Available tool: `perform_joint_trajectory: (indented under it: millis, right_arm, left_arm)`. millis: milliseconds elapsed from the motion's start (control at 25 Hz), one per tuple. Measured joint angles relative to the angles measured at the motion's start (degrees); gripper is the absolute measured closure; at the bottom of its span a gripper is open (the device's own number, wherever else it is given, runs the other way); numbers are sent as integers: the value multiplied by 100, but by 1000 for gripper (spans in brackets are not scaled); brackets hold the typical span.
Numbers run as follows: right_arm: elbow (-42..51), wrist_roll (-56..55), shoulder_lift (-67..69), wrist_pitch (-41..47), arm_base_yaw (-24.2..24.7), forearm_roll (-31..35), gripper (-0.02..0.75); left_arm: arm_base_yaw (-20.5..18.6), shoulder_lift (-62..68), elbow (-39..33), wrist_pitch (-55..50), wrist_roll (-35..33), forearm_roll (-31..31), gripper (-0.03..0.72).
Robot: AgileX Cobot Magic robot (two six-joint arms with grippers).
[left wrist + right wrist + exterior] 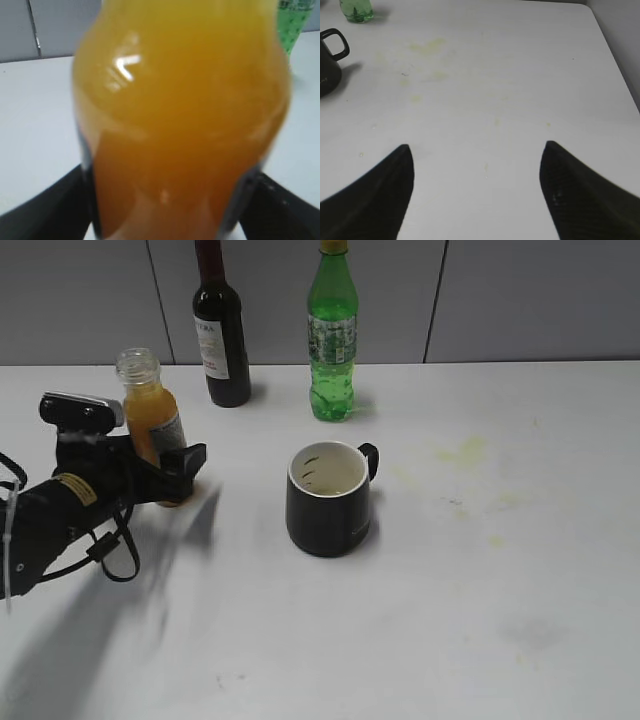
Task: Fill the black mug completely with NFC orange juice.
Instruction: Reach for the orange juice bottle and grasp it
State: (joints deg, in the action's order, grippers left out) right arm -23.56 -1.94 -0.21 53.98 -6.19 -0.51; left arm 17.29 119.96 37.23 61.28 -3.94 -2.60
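The black mug [328, 505] stands mid-table, handle to the back right, its white inside showing only a few dark specks; its handle side also shows at the left edge of the right wrist view [327, 65]. The NFC orange juice bottle [150, 415], capless and nearly full, stands upright at the left and fills the left wrist view [180, 125]. My left gripper [168, 468] is open with one black finger on each side of the bottle's lower body [170, 210]. My right gripper [477, 150] is open over bare table, right of the mug.
A dark wine bottle [222, 330] and a green soda bottle [332, 340] stand at the back by the grey wall. Faint yellowish stains [470, 455] mark the white table right of the mug. The table's right edge [620, 65] lies close to my right gripper.
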Motion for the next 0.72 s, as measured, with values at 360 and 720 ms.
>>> perform_joint_trajectory:
  millis: [360, 720]
  right_arm:
    - [0, 0, 0, 0, 0, 0, 143]
    - [0, 0, 0, 0, 0, 0, 143]
  left_arm:
    - [0, 492, 312, 464, 0, 0, 123]
    - [0, 519, 312, 544, -6, -23, 219]
